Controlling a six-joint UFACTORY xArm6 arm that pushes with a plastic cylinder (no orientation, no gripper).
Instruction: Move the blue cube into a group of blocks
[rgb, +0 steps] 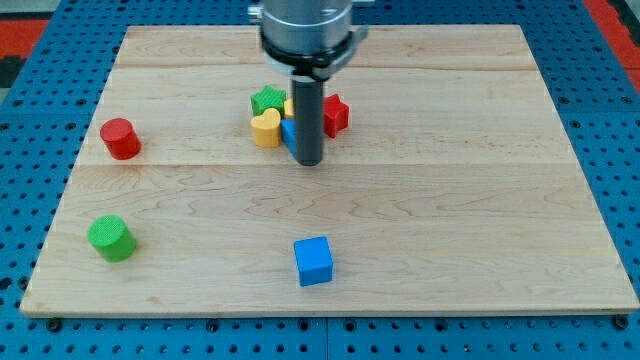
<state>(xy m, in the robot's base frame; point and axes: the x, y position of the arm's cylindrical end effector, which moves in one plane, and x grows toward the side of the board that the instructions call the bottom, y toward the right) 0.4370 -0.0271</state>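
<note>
Blue cube (313, 261): sits alone near the view's bottom edge of the wooden board (480, 200), a little below centre, well apart from everything else.

Tool: no jaws or fingers on this rig, so nothing opens, closes or holds. My tip (309, 162) is the bare end of the dark rod, resting at board height.

Tip position: just at the view's-bottom side of the cluster, touching or nearly touching a small blue block (288, 132) that the rod partly hides; shape not readable. Around it: yellow heart (266, 128), green star (267, 99), red star (335, 114), and a sliver of another yellow block behind the rod.

Key relation: cube lies almost straight toward the view's bottom from the tip, nearly the same column, clear board between. The tip is on the wrong side. Judgement: it must pass round the cube to its bottom face, then push toward the view's top into the cluster.

Elsewhere: red cylinder (120, 138) and green cylinder (110, 238) at the view's left, clear of that path. Blue perforated table (30, 330) surrounds the board.
</note>
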